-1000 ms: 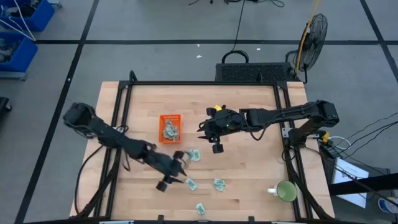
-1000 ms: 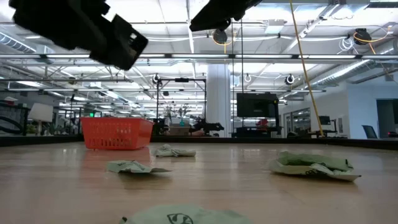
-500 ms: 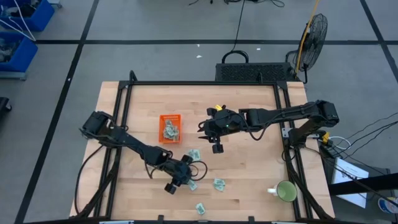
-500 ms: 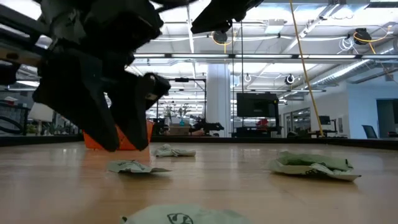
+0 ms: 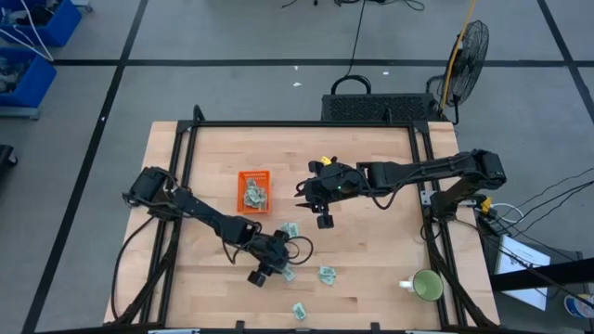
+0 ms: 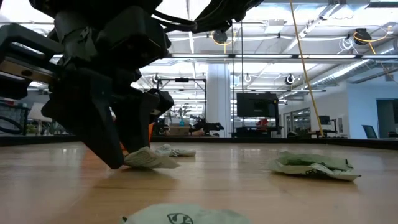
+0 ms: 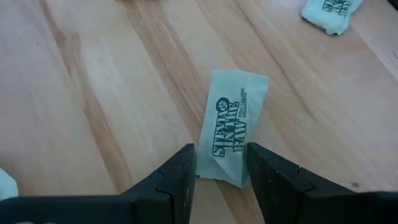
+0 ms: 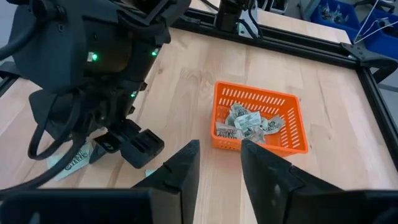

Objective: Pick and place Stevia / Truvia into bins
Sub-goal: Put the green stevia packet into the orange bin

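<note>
Left hand (image 7: 219,165): lowered to the wooden tabletop (image 5: 371,250) near its front edge, fingers spread, straddling one end of a pale green Stevia sachet (image 7: 235,127) lying flat, not yet pinched. Loose sachets (image 5: 327,274): a few scattered on the tabletop around that hand. Green mug (image 5: 428,286): at the front right corner. Orange bin (image 8: 260,124): farther back, left of centre, holding several sachets. Right hand (image 8: 219,163): hovering above mid-tabletop, just right of the bin, fingers apart, holding nothing.
</note>
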`<action>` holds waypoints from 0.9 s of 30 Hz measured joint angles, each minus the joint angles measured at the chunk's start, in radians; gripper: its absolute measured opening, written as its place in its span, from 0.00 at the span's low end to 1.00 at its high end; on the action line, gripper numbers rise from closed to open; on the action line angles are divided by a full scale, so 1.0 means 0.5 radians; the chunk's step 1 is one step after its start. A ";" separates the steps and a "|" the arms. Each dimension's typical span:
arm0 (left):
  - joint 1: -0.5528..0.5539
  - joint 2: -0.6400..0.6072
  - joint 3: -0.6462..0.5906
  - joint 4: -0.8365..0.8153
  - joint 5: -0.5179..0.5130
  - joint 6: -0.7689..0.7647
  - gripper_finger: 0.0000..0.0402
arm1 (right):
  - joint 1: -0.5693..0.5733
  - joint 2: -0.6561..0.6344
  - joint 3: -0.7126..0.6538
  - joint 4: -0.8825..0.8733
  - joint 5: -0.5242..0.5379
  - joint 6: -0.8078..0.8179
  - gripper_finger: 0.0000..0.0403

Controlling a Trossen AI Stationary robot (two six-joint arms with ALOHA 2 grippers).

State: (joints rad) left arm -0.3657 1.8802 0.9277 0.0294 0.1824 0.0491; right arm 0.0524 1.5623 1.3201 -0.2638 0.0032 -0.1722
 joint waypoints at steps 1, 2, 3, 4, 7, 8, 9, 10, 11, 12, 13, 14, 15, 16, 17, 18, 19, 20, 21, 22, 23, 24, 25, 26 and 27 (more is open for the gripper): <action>0.000 -0.010 0.000 -0.005 -0.006 -0.001 0.36 | 0.000 0.000 0.000 0.000 0.000 0.000 0.27; 0.000 -0.022 -0.001 -0.012 -0.022 -0.002 0.34 | 0.000 0.000 0.000 0.000 0.000 0.000 0.27; 0.000 -0.031 -0.002 -0.017 -0.036 -0.003 0.31 | 0.000 0.000 0.000 0.000 0.000 0.000 0.27; -0.001 -0.040 -0.003 -0.024 -0.048 -0.003 0.28 | 0.000 0.000 0.000 0.000 0.000 0.000 0.27; 0.011 -0.078 -0.007 -0.046 -0.052 -0.007 0.15 | 0.000 0.001 0.000 0.001 0.000 0.000 0.27; 0.014 -0.091 -0.007 -0.047 -0.052 -0.014 0.11 | 0.000 0.000 0.000 0.002 0.000 -0.001 0.27; 0.015 -0.111 -0.007 -0.062 -0.053 -0.024 0.06 | 0.000 0.001 0.000 0.002 0.000 0.000 0.27; 0.016 -0.142 -0.007 -0.097 -0.064 -0.029 0.03 | 0.000 0.001 0.000 0.002 0.000 0.000 0.27; 0.016 -0.181 -0.008 -0.148 -0.092 -0.034 0.03 | 0.000 0.001 0.000 0.003 0.000 -0.001 0.27; 0.015 -0.225 -0.007 -0.192 -0.126 -0.037 0.04 | 0.000 0.001 0.000 0.003 0.000 -0.001 0.27; 0.015 -0.285 -0.007 -0.248 -0.174 -0.035 0.04 | 0.000 0.001 0.000 0.003 0.000 -0.001 0.27; 0.015 -0.357 -0.007 -0.339 -0.225 -0.022 0.05 | 0.000 0.001 0.000 0.003 0.000 -0.001 0.27; 0.015 -0.435 -0.007 -0.435 -0.274 -0.007 0.06 | 0.000 0.001 0.000 0.003 0.000 -0.001 0.27; 0.022 -0.510 -0.007 -0.531 -0.341 0.008 0.06 | 0.000 0.001 0.000 0.004 0.000 -0.001 0.27; 0.034 -0.588 -0.006 -0.648 -0.416 0.023 0.06 | 0.000 0.001 0.000 0.005 0.000 -0.001 0.27; 0.050 -0.666 -0.006 -0.779 -0.504 0.026 0.06 | 0.000 0.002 0.000 0.004 0.000 -0.001 0.27; 0.066 -0.745 -0.006 -0.896 -0.593 0.025 0.05 | 0.000 0.002 0.000 0.006 0.000 -0.001 0.27; 0.086 -0.817 -0.006 -0.988 -0.676 0.017 0.04 | 0.000 0.002 0.000 0.007 0.000 -0.001 0.27; 0.111 -0.887 -0.006 -1.073 -0.754 0.000 0.02 | 0.000 0.002 0.000 0.007 0.000 -0.001 0.27; 0.139 -0.949 -0.005 -1.167 -0.827 -0.012 0.02 | 0.000 0.002 0.000 0.007 0.000 -0.001 0.27; 0.169 -1.001 -0.005 -1.263 -0.893 -0.035 0.02 | 0.000 0.002 0.000 0.008 0.000 -0.001 0.27; 0.209 -1.042 -0.005 -1.327 -0.943 -0.055 0.02 | 0.000 0.002 0.000 0.008 0.000 -0.001 0.27; 0.253 -1.075 -0.005 -1.372 -0.986 -0.070 0.04 | 0.000 0.002 0.000 0.009 0.000 -0.002 0.27; 0.303 -1.096 -0.005 -1.427 -1.029 -0.089 0.05 | 0.000 0.002 0.000 0.009 0.000 -0.001 0.27; 0.355 -1.106 -0.005 -1.476 -1.049 -0.117 0.07 | 0.000 0.002 0.000 0.009 0.000 -0.001 0.27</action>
State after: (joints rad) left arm -0.1883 1.3272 0.9253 -0.7084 -0.3420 -0.0095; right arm 0.0525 1.5631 1.3201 -0.2592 0.0032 -0.1729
